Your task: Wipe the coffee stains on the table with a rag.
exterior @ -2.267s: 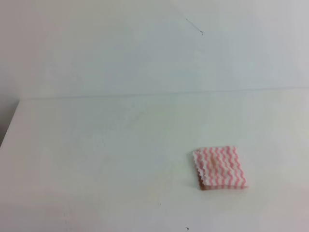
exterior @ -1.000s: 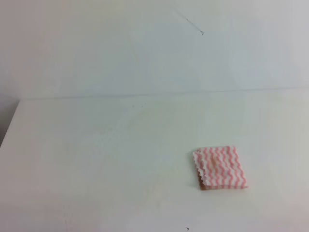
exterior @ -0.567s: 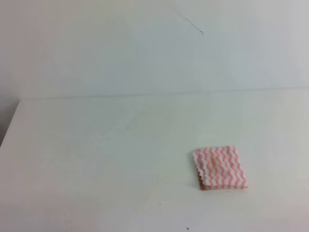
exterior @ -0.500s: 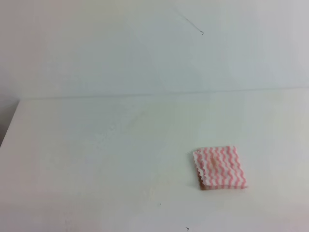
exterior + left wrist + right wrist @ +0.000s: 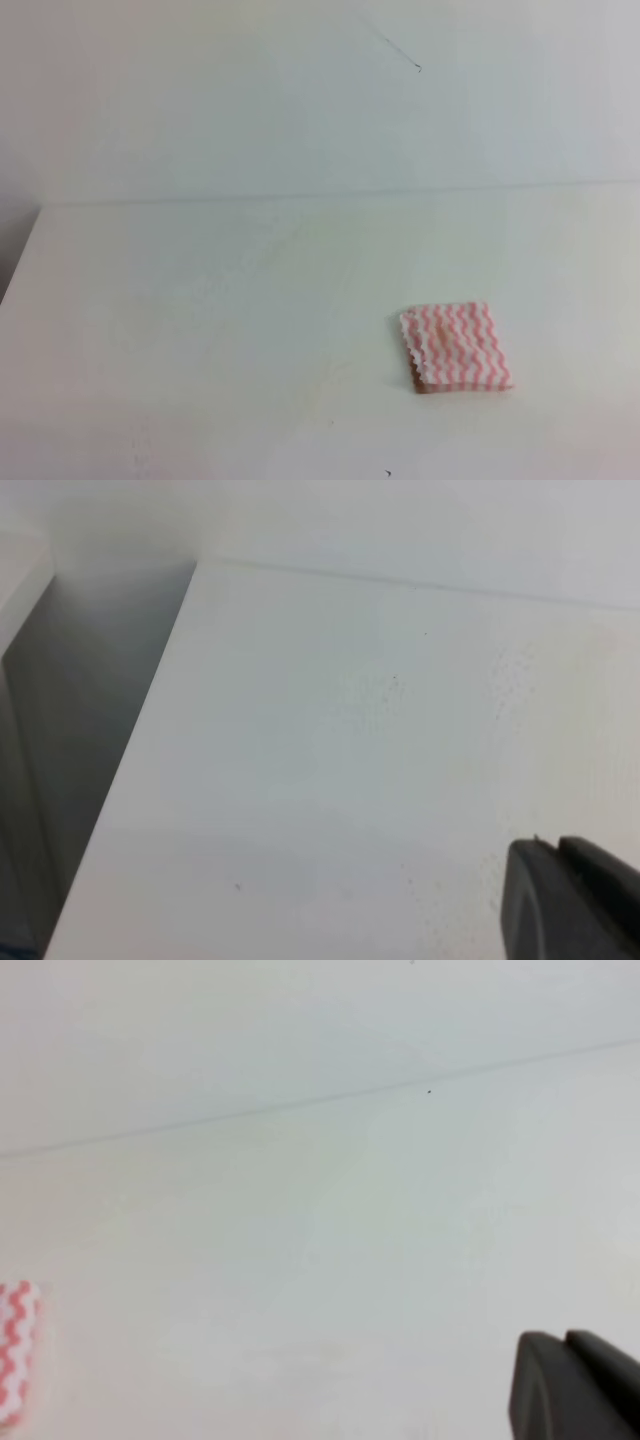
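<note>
Rag (image 5: 457,346): folded flat, pink-white zigzag, on white tabletop (image 5: 200,330), right of centre; brown edge of coffee stains (image 5: 419,384) at its near-left corner.

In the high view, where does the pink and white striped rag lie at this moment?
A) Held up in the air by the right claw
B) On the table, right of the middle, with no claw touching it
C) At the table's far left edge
B: the rag lies flat on the white table, right of the middle, and no claw is near it in that view.
</note>
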You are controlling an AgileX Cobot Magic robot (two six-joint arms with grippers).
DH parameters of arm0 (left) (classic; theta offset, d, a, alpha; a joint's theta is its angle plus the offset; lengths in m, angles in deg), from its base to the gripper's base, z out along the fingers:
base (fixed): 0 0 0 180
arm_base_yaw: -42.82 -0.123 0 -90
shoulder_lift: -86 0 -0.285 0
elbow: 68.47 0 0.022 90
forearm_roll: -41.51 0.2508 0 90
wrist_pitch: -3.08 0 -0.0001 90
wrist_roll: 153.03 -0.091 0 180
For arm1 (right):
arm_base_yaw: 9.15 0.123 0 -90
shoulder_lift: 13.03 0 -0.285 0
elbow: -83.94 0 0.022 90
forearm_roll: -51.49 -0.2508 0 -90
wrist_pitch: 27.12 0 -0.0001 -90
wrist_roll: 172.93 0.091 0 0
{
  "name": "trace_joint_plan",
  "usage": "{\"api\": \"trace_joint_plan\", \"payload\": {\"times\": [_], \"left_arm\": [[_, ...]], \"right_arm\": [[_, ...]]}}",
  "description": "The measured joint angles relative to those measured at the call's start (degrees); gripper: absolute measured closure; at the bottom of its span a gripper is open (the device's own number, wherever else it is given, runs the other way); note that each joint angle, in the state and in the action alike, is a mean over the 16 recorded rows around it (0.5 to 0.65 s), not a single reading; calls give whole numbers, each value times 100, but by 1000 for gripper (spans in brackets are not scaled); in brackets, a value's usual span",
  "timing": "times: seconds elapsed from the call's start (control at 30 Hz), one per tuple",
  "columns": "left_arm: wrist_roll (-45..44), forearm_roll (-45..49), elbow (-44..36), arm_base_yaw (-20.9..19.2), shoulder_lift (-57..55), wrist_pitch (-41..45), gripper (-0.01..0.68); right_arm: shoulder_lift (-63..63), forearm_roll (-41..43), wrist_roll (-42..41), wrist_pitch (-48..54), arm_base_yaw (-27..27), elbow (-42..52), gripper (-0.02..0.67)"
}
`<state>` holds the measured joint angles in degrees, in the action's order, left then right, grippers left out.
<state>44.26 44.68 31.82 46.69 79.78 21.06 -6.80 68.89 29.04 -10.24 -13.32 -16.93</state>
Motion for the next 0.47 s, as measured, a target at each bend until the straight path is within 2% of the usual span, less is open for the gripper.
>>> {"api": "trace_joint_plan", "payload": {"times": [0.47], "left_arm": [[0, 0, 0, 0, 0, 9, 675]], "right_arm": [[0, 33, -72, 59, 0, 0, 653]]}}
